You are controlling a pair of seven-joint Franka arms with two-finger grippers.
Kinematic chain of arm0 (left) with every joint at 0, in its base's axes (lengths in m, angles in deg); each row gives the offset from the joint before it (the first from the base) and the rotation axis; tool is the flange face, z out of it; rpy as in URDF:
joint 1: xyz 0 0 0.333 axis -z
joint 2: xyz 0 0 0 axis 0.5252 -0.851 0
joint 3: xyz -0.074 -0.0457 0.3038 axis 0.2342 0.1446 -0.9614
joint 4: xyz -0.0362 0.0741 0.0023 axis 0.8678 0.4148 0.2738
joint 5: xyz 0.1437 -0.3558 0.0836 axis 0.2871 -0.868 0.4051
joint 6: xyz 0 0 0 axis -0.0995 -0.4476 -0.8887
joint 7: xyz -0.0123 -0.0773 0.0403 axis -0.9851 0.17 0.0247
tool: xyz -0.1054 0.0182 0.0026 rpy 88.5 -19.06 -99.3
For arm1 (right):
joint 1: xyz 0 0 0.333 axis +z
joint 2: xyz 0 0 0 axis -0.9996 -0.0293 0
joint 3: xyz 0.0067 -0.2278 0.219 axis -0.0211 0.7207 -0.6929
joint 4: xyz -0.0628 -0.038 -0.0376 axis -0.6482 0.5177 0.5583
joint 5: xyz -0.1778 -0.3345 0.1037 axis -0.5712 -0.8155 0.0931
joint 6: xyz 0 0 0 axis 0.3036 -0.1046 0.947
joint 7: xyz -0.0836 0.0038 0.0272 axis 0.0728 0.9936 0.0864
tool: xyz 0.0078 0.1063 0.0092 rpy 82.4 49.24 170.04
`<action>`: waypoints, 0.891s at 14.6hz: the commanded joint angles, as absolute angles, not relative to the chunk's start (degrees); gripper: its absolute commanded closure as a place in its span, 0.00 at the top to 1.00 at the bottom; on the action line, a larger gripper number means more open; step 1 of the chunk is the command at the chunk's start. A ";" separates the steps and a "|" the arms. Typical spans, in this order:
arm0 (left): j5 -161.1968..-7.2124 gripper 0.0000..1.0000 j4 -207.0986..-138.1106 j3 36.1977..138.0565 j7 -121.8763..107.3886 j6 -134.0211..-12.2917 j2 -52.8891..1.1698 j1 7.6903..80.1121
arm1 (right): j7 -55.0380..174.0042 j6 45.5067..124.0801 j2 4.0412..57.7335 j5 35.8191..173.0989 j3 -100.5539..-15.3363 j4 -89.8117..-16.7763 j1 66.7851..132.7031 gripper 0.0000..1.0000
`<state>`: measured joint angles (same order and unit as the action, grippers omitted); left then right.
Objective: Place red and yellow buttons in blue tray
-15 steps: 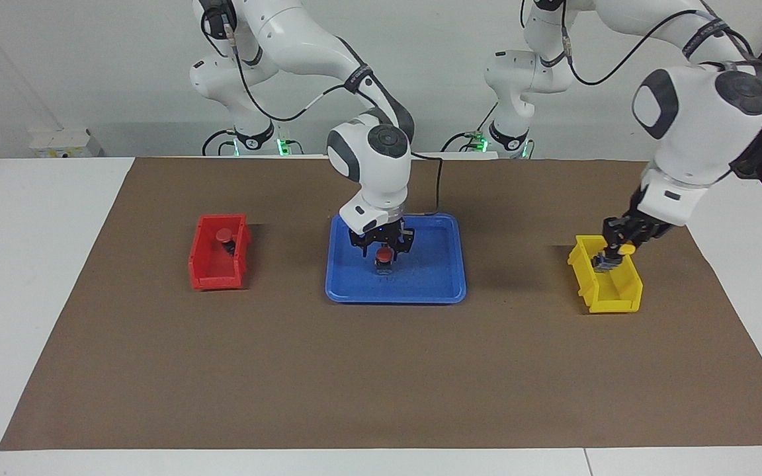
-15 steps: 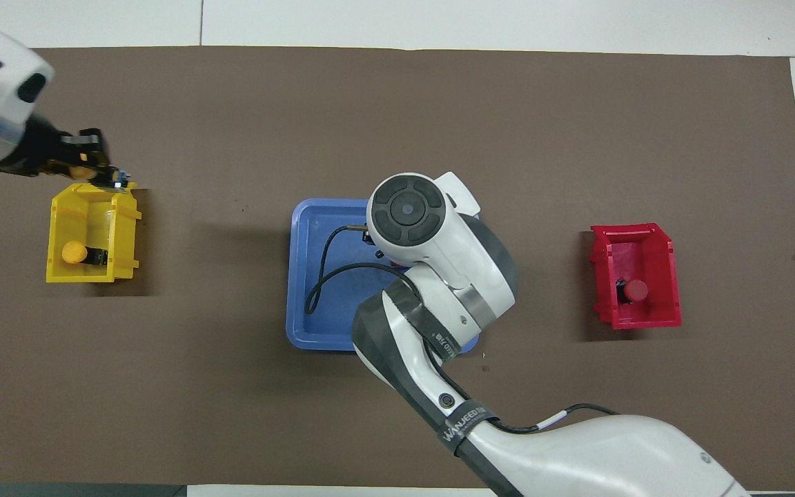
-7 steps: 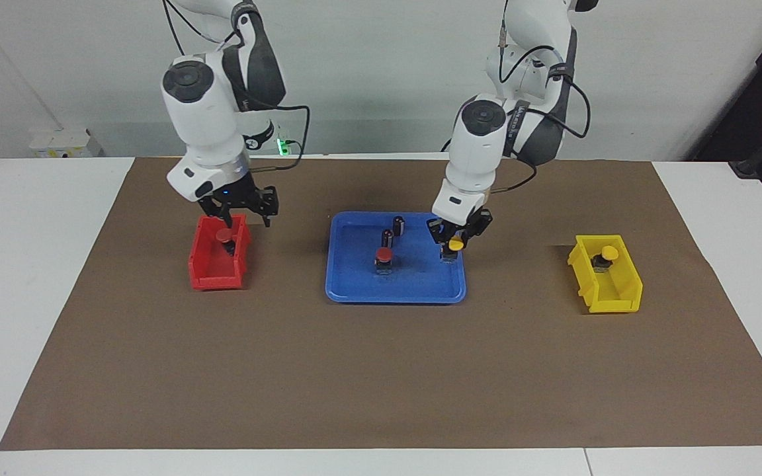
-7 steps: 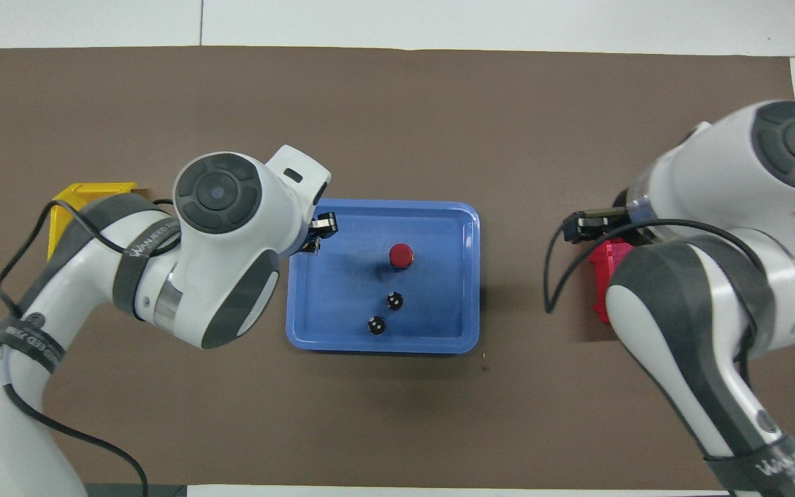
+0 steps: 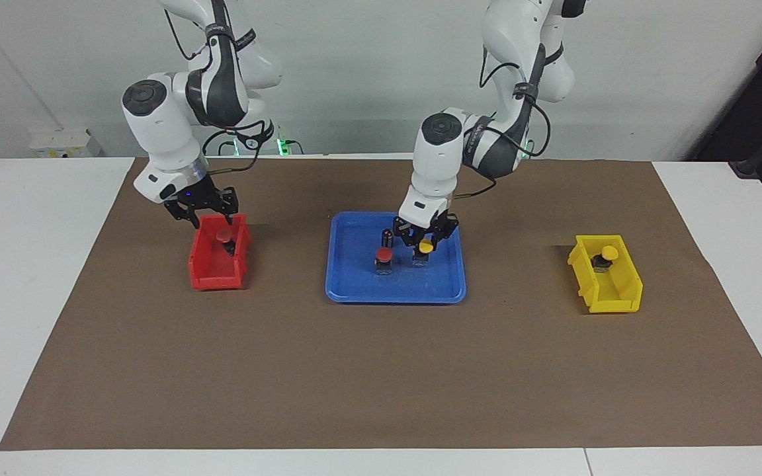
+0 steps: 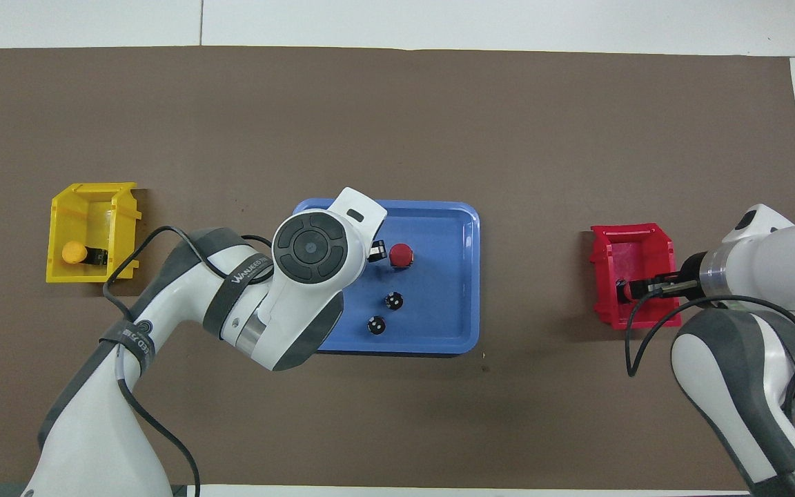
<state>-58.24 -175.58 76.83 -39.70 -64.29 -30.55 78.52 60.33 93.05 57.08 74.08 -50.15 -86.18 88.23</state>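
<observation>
- Your left gripper (image 5: 424, 242) was clamped on the held yellow button (image 5: 426, 248), low over the blue tray (image 5: 354, 291). It was over the part toward the left arm's end.
- The held yellow button stood upright, cap up, just beside the placed red button (image 5: 383, 254), which stood on the tray floor. I could not tell whether its dark base had touched down yet.
- The tray also held two capless dark cylinders (image 6: 393, 300), nearer to the robots than the placed red button.
- Your right gripper (image 5: 204, 221) hung over the end of the red bin (image 5: 215, 277) nearer to the robots. It stood wide.
- The waiting red button (image 5: 223, 235) stood in that same end of the red bin, upright with its round cap on top. It sat just under the right gripper.
- I judged that the right arm's coming move turned on this one relation: the button lay straight below, its long axis vertical. A plain descent should have been enough, with the bin's walls close on both sides as the risk.
- The last yellow button (image 5: 609, 252) sat in the yellow bin (image 5: 612, 301), at the left arm's end of the table and well apart from the tray. The left arm was the nearer one for it.
- By my count, one button was in the tray, one was arriving, and two were not yet moved.
</observation>
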 commanded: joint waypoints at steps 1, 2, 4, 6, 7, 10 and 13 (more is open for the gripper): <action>-58.72 0.62 -173.99 75.75 -40.49 -64.33 -31.27 79.41 | 59.39 98.40 57.31 75.36 -50.92 -89.64 86.91 0.72; -58.72 0.75 -172.84 75.66 -41.01 -62.06 -31.27 79.50 | 59.83 100.16 55.82 75.36 -50.92 -89.64 87.00 0.72; -58.28 0.98 -168.72 75.57 -41.20 -52.78 -30.40 79.41 | 60.27 100.88 55.55 75.36 -50.92 -89.64 87.35 0.71; -57.67 1.00 -165.28 74.70 -38.06 -41.79 -26.81 77.75 | 60.19 100.96 55.55 75.36 -50.92 -89.81 87.35 0.70; -56.62 1.00 -165.27 73.48 -31.94 -38.78 -24.78 74.69 | 60.27 101.14 55.55 75.36 -51.01 -89.82 87.44 0.69; -56.26 1.00 -165.45 72.50 -14.26 -35.93 -23.01 62.23 | 60.27 102.80 55.28 75.36 -50.92 -91.13 87.53 0.67; -56.26 1.00 -165.45 72.50 2.35 -37.42 -22.57 49.91 | 60.27 103.07 55.37 75.36 -51.01 -91.57 87.79 0.64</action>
<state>-56.56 -164.32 71.67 -4.92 -36.60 -23.12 55.13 60.38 101.51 55.03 74.17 -50.52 -90.37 88.03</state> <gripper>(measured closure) 0.000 0.357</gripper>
